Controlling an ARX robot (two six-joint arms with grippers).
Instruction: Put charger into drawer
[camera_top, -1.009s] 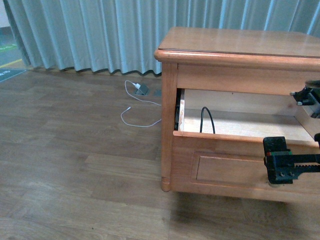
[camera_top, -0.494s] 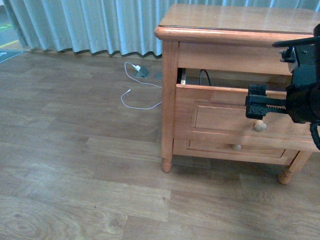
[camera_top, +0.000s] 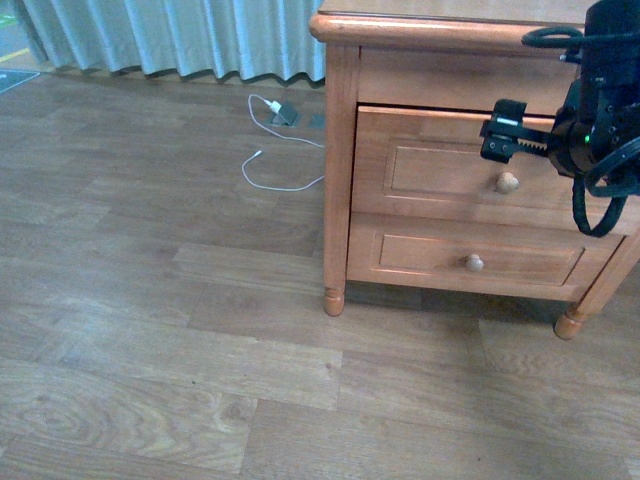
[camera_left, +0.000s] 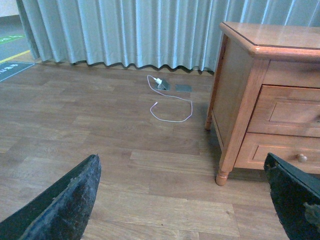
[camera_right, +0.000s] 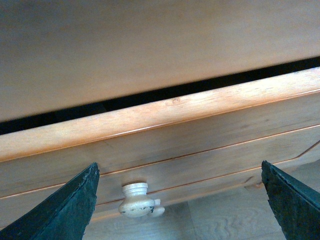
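Observation:
The upper drawer (camera_top: 430, 170) of the honey-coloured nightstand is almost shut. In the right wrist view only a thin dark gap shows above its front (camera_right: 175, 112). The charger is hidden; no black cable shows. My right gripper (camera_top: 505, 135) is open, right in front of the drawer panel, just above its pale round knob (camera_top: 508, 182). In the right wrist view the knob (camera_right: 136, 200) lies between the spread fingers of this gripper (camera_right: 180, 200), nearer one finger and untouched. My left gripper (camera_left: 182, 200) is open and empty over the bare floor, left of the nightstand.
The lower, shorter drawer (camera_top: 440, 255) is shut. A white plug with a thin white cable (camera_top: 275, 112) lies on the wooden floor by the curtain (camera_top: 180, 35); it also shows in the left wrist view (camera_left: 158, 81). The nightstand's front leg (camera_top: 334, 295) stands near mid-floor.
The upper drawer has gone from wide open to almost shut, with my right gripper following its front. The black cable loop seen inside is now hidden. The front view has tilted down.

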